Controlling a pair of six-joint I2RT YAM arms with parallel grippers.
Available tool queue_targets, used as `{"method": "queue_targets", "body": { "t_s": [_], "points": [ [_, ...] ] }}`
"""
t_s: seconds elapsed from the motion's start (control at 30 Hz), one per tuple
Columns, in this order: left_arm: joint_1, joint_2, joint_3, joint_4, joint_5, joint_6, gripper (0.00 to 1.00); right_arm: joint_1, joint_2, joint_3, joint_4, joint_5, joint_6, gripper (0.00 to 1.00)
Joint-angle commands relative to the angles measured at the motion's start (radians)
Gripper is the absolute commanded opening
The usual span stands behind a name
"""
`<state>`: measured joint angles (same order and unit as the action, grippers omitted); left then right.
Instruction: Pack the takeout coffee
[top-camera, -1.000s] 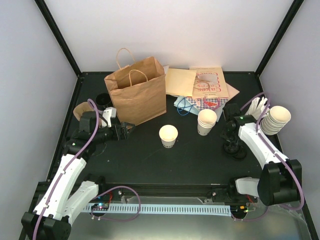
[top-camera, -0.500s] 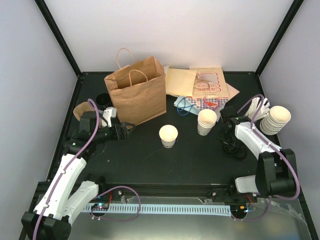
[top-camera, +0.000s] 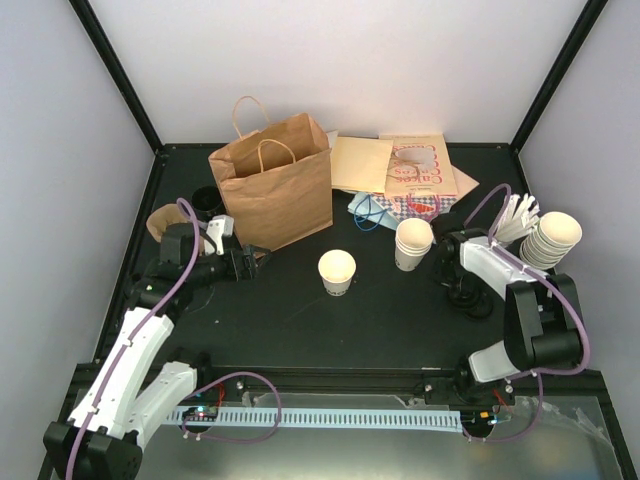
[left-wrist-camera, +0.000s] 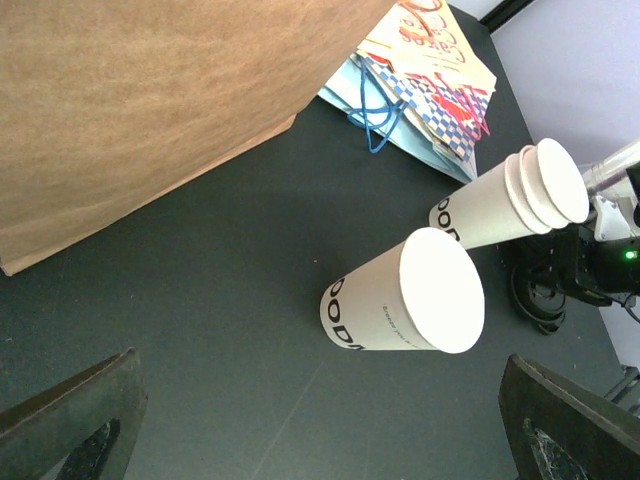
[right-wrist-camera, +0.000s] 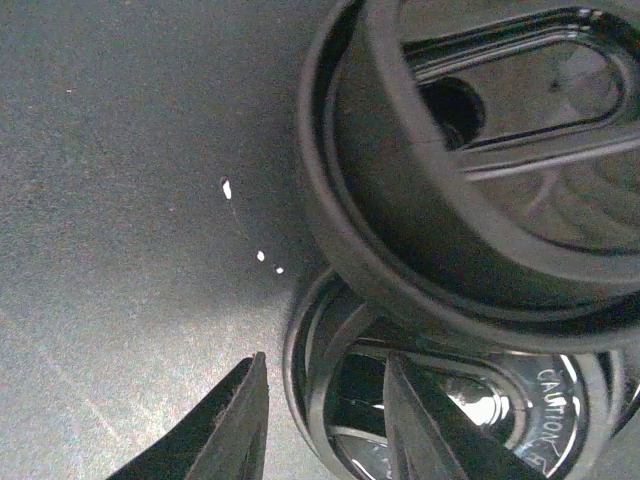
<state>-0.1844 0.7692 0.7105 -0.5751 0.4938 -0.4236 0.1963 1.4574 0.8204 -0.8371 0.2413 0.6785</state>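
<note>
Right of the brown paper bag (top-camera: 275, 190), the right gripper (right-wrist-camera: 325, 410) stands narrowly parted astride the rim of a black lid (right-wrist-camera: 500, 400), with another lid (right-wrist-camera: 470, 180) overlapping it. At the bag's near corner the left gripper (left-wrist-camera: 320, 400) gapes wide and empty, facing the lidless takeout coffee (left-wrist-camera: 405, 300). A nested cup stack (left-wrist-camera: 510, 200) stands just beyond.

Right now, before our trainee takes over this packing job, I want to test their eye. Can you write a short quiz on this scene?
1. True or false: the lone cup has a lid on it.
2. Which is nearest the right gripper? A) paper bag B) black lids C) cup stack
3. Fill in: the left gripper is ___ and holds nothing.
Key: 1 false; 2 B; 3 open.
</note>
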Motion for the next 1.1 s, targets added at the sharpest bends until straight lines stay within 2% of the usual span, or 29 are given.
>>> {"method": "queue_targets", "body": {
  "t_s": [0.0,0.17,0.23,0.33,0.4,0.5,0.9,1.07],
  "points": [
    [0.000,0.009,0.004,0.024,0.004,0.003,0.99,0.028,0.042,0.038,-0.004,0.072,0.015,0.35],
    [0.000,0.008,0.003,0.017,0.000,0.006,0.99,0.034,0.049,0.036,-0.001,0.099,0.016,0.32],
    [0.000,0.008,0.003,0.015,-0.001,0.008,0.99,0.034,0.056,0.038,-0.006,0.109,0.015,0.24],
    [0.000,0.010,0.003,0.015,-0.004,0.009,0.99,0.034,0.059,0.035,-0.008,0.113,0.013,0.21],
    [0.000,0.011,0.003,0.017,-0.003,0.008,0.99,0.034,0.060,0.035,-0.010,0.114,0.013,0.15],
    [0.000,0.011,0.004,0.018,-0.002,0.007,0.99,0.034,0.049,0.038,-0.021,0.114,0.013,0.10],
    [0.000,0.005,0.007,0.016,-0.001,0.003,0.99,0.042,-0.104,0.081,-0.122,0.054,0.008,0.08],
    [0.000,0.004,0.009,0.017,0.003,0.000,0.99,0.045,-0.174,0.125,-0.187,-0.067,0.010,0.09]
  ]
}}
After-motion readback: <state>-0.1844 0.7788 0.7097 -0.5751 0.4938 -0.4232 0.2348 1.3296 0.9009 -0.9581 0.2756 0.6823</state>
